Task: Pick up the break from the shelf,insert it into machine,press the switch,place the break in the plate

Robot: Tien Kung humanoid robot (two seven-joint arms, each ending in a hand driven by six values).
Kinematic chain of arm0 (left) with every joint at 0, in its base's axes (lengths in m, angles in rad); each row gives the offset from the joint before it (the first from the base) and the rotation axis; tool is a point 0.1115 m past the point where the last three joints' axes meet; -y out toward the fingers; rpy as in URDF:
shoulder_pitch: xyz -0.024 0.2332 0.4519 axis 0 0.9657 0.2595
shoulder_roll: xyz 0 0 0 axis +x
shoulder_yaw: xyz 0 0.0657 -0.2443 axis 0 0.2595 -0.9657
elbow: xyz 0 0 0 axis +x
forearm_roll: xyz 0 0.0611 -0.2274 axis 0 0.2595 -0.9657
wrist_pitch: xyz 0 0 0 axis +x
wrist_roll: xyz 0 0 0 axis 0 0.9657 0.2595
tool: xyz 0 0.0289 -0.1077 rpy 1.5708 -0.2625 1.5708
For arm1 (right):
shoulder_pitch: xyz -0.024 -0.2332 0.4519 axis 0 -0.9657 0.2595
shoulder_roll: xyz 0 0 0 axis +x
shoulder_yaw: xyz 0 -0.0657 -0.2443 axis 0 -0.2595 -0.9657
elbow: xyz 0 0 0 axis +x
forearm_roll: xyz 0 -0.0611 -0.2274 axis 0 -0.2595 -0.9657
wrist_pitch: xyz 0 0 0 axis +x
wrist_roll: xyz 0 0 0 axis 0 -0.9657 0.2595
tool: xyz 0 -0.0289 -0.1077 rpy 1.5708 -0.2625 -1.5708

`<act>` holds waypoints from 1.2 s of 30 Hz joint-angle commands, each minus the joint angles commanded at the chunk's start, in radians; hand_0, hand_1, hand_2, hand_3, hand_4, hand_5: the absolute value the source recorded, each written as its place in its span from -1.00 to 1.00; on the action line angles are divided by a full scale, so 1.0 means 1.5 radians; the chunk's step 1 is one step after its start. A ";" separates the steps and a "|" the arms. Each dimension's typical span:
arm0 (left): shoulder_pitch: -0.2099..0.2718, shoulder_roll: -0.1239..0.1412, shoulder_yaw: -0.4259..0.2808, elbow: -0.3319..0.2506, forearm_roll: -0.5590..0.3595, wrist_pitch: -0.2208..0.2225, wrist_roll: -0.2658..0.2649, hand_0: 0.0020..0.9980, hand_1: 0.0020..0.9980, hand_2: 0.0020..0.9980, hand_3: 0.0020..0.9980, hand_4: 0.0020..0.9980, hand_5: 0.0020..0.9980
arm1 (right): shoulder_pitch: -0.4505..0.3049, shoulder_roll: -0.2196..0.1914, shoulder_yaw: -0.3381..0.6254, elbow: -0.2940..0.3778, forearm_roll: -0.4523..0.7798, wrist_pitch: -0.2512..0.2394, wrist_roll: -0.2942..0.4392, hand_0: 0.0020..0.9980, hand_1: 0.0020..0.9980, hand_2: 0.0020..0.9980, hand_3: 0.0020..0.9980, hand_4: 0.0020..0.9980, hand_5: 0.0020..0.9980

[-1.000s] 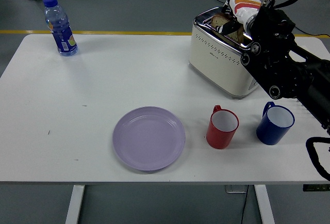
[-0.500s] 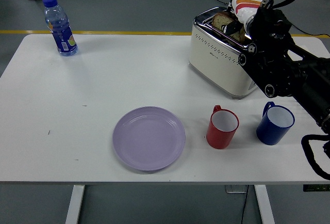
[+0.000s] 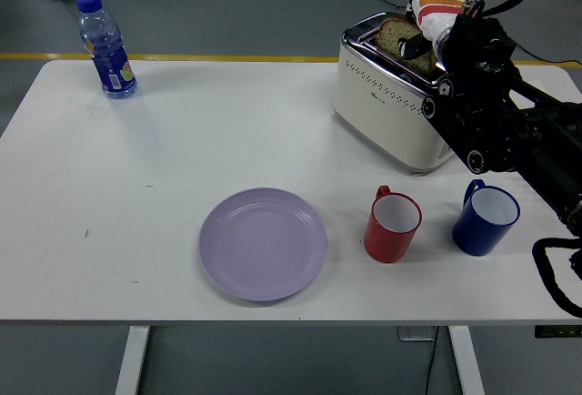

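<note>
From the head view, the bread slice [image 3: 393,35] is now standing higher out of the toaster [image 3: 393,104] slot than it was a second ago, when it sat lower and half hidden behind the fingers. The right hand [image 3: 427,35] is pinching it by its right edge, dark fingertips clamped on the crust, white-and-orange glove cuff above. That rise suggests the slice is coming out, so the toasting looks done and the carry to the plate [image 3: 263,243] is probably next.

The left hand is not showing anywhere.

Materials now: the bread is brown, porous and rough-crusted; the toaster is glossy cream enamel with a chrome band and a row of small perforations, rounded at the corners. The plate is a smooth lavender disc with a shallow rim, lying bare, well apart from the toaster toward the near edge. Beside it are standing a red mug [image 3: 392,224] and a blue mug [image 3: 485,217], both white inside. A clear plastic water bottle [image 3: 105,46] with a blue cap is standing at the far left corner of the matte white table [image 3: 136,158].
</note>
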 joint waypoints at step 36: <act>0.010 0.002 -0.042 0.000 0.043 -0.003 0.006 0.36 0.40 0.37 0.11 -0.45 0.71 | -0.064 -0.230 0.099 0.365 0.078 -0.081 -0.020 -0.69 -0.62 -0.38 -0.15 -0.19 -1.00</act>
